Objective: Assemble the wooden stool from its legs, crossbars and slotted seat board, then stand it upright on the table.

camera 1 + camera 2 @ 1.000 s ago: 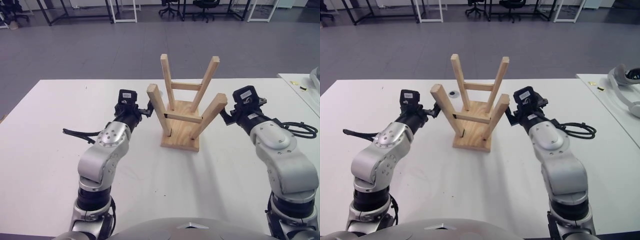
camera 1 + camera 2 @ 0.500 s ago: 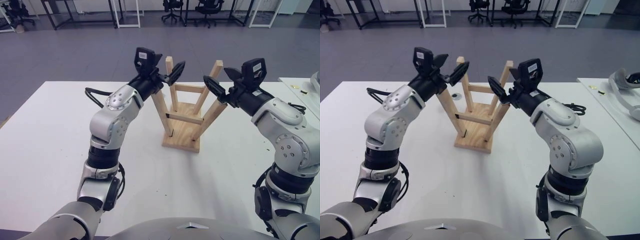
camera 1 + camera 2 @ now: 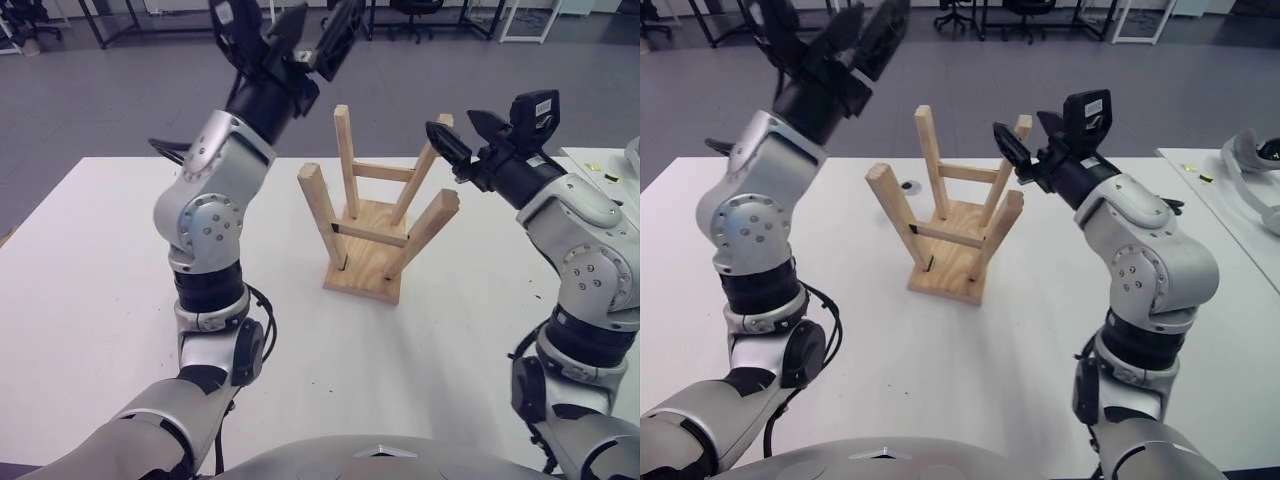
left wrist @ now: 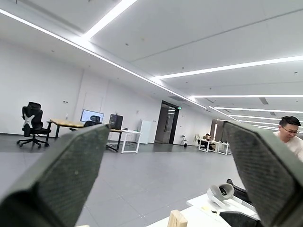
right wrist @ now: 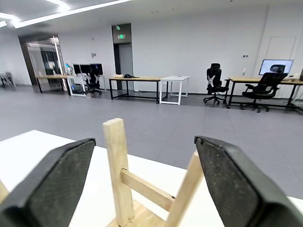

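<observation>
**Stool upside down on table, both grippers released**

Stool point(image 3: 372, 215) assembled but inverted, approx. mid-table point(image 3: 100, 260). Seat board point(image 3: 362, 282) flat on the white top, 4 legs point(image 3: 321, 215) pointing up and splaying outward. 2 crossbars point(image 3: 372, 235) in place: 1 between the near pair of legs, 1 higher up between the far pair. Not yet stood upright.

L gripper point(image 3: 318, 22) high above the table, up and to the left of the stool, well apart from it. Fingers point(image 4: 61, 175) spread wide, nothing between them. In L wrist view, aimed out at the room and ceiling, w/ just the tip of 1 leg showing.

R gripper point(image 3: 467, 135) at approx. leg-top height on the stool's right side, near the far right leg. Also released: pads point(image 5: 232, 189) wide apart, holding nothing. Contact w/ that leg: can't tell from the head views. In R wrist view, the 2 far legs and their crossbar sit beyond the gap between the pads, not inside it.

Small dark disc point(image 3: 908, 186) on the table behind the stool's left side. 2nd white table point(image 3: 1210, 185) off to the right, apart from the main 1, w/ a white curved device point(image 3: 1245, 175) on it.
</observation>
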Robot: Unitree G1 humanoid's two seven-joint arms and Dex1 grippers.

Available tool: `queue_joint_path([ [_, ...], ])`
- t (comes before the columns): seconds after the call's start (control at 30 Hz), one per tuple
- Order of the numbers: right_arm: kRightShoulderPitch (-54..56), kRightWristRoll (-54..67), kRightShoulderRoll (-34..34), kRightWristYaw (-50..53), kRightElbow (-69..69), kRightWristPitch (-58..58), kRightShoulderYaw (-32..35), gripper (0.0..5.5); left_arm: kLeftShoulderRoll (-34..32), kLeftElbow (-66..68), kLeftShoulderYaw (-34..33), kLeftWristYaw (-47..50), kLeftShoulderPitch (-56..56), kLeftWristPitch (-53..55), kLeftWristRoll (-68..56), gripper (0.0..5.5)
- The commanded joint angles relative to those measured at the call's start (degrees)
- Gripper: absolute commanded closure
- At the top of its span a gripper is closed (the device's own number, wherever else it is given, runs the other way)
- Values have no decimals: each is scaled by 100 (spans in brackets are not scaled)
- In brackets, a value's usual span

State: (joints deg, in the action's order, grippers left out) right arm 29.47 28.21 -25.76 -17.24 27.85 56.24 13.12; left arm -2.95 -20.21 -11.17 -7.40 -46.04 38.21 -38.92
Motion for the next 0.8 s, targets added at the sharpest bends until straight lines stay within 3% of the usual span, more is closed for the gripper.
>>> queue_joint_path([
  [0.03,-692,-538,-379,-346,-500,-539,-700,157,-240,-217,-74,149,583,106,40,109],
  [0.2,-1113,-569,-813,-1269,226,-1324,-1755,157,-600,-750,-318,528,1439,131,279,109],
  [0.3,-899,-496,-372,-1190,419,-1287,-2377,157,-744,-753,-723,889,1599,-42,445,109],
  [0.4,-409,-456,558,-725,268,-1271,-2776,157,-787,-824,-701,1083,1633,-228,729,109],
  [0.5,300,-608,829,-190,68,-1292,-2161,157,-660,-956,-362,1137,1752,-263,903,109],
  [0.7,1586,-716,-741,-293,194,-869,-464,157,-499,-1245,380,1159,2697,-172,1293,109],
  [0.8,2423,40,-792,-229,235,-448,307,157,-775,-1178,427,983,2930,-164,1497,109],
])
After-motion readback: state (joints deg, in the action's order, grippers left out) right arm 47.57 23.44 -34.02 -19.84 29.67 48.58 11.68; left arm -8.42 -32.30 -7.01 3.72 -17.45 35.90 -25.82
